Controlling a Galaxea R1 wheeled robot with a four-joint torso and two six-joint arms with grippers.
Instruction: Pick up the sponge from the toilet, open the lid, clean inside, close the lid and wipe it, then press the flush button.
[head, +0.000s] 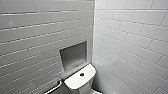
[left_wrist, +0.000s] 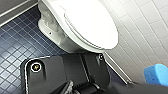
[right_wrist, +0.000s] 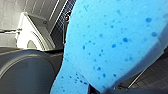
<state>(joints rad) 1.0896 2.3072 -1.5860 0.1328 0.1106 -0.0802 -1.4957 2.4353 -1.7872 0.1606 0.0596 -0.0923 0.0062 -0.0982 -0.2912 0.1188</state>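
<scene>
From the head view I look into a corner of the room where two walls of white rectangular tiles (head: 130, 37) meet. A rectangular niche (head: 73, 55) is let into the left-hand wall. Below it stands the tank (head: 77, 82) of the toilet, its flat white top facing me. The flush button (head: 82, 74) sits dark and round in the middle of that top. A metal rail (head: 55, 88) runs along the wall just beside the tank.

The left wrist view gives me the floor (left_wrist: 15, 47), laid in small dark blue square tiles with pale joints. The toilet (left_wrist: 51, 27) stands on it close to the white tiled wall. The lid (left_wrist: 92, 22) lies down flat over the bowl, smooth and white. My own dark plate (left_wrist: 60, 72) lies across the foreground. Past it, the sponge (left_wrist: 157, 74) shows bright blue, up off the floor. Whether my left gripper (left_wrist: 75, 88) is wide or narrow I cannot tell.

In the right wrist view the sponge is very close to the camera, its blue face speckled with darker pores. My right gripper (right_wrist: 103, 89) holds it, closed at its lower edge. Beside the sponge are the white toilet and a strip of the blue floor.
</scene>
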